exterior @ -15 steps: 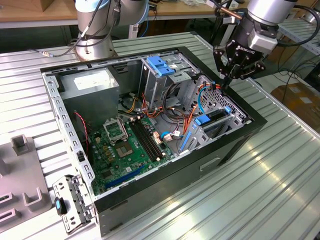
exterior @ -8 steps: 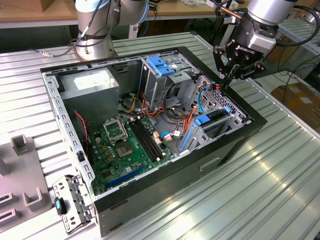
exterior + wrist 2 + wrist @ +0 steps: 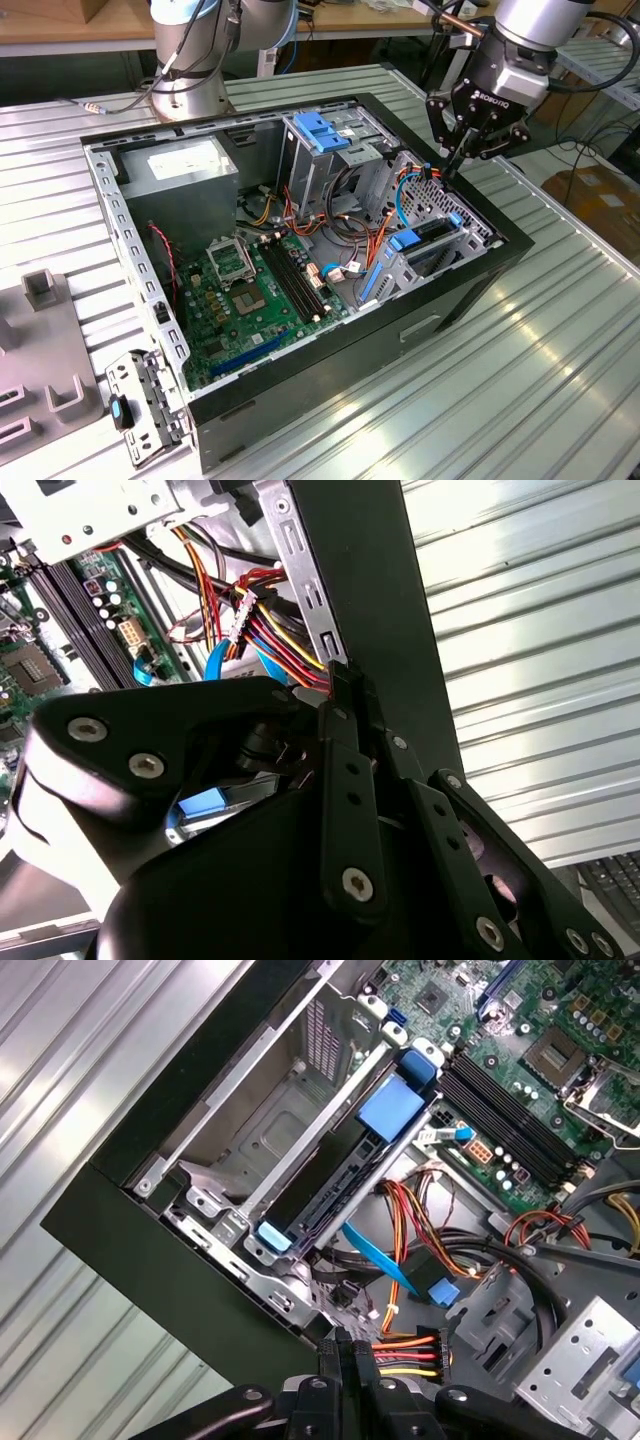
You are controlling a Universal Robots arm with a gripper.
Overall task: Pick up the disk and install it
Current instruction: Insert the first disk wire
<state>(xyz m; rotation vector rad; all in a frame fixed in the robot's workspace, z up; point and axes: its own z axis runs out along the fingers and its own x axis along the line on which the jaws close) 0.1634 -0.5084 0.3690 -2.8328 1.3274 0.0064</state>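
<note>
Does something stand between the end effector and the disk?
Nothing visible does. The disk sits on edge in its bay, open from above; the coloured cables lie beside the end effector, not over the disk.

You see an open black computer case [image 3: 470, 290] lying on a ribbed metal table [image 3: 560, 380]. Inside it sits a green motherboard [image 3: 250, 300], a grey power supply box [image 3: 180, 165], a tall metal cage with a blue handle [image 3: 322, 135], and red, yellow and orange wires [image 3: 420, 1345].
</note>
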